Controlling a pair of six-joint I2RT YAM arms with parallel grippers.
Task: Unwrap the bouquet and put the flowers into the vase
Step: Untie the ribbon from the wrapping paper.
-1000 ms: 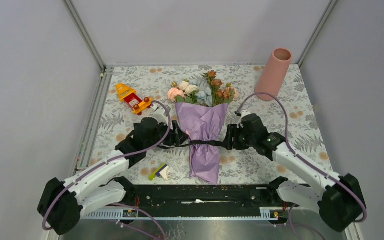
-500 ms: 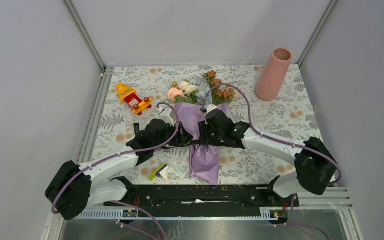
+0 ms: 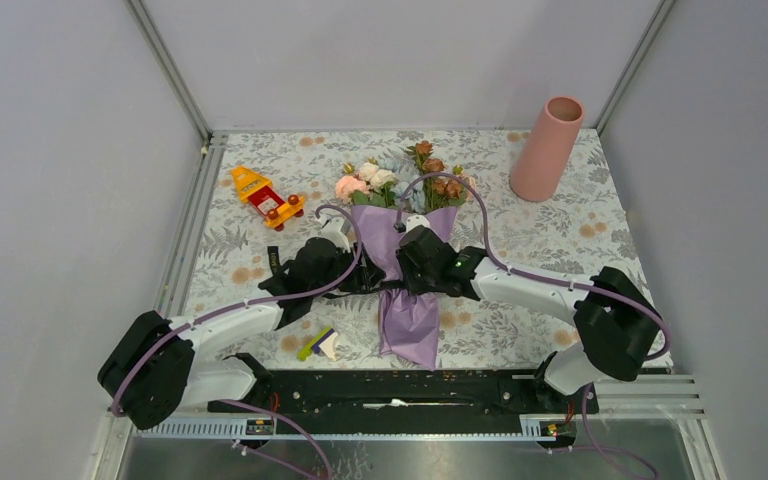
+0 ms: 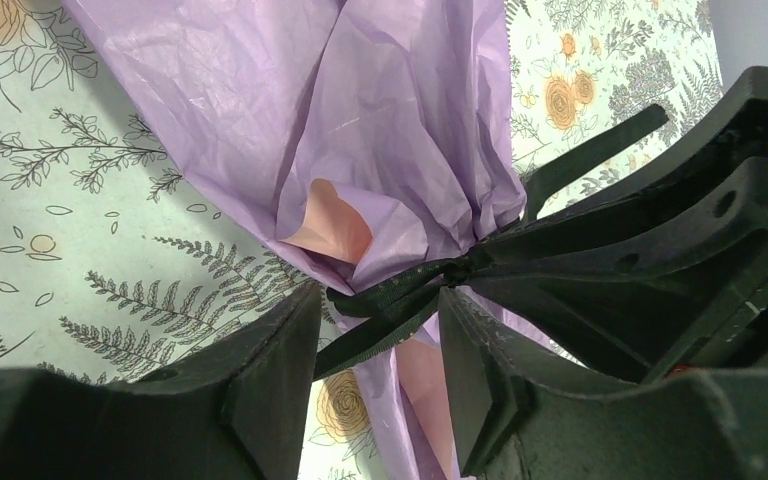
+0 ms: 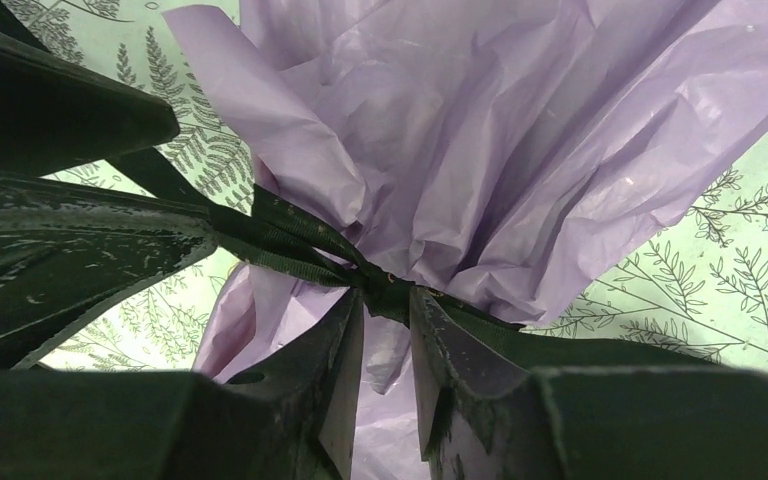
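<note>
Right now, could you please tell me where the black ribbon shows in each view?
Top external: black ribbon at centre, across the purple paper's waist.
Left wrist: ribbon at centre, slanting.
Right wrist: ribbon left of centre.
Shared landmark: the purple paper.

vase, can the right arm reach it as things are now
Probably yes: the vase stands at the far right corner, with only bare cloth between it and the right gripper, now at the ribbon of the bouquet.
</note>
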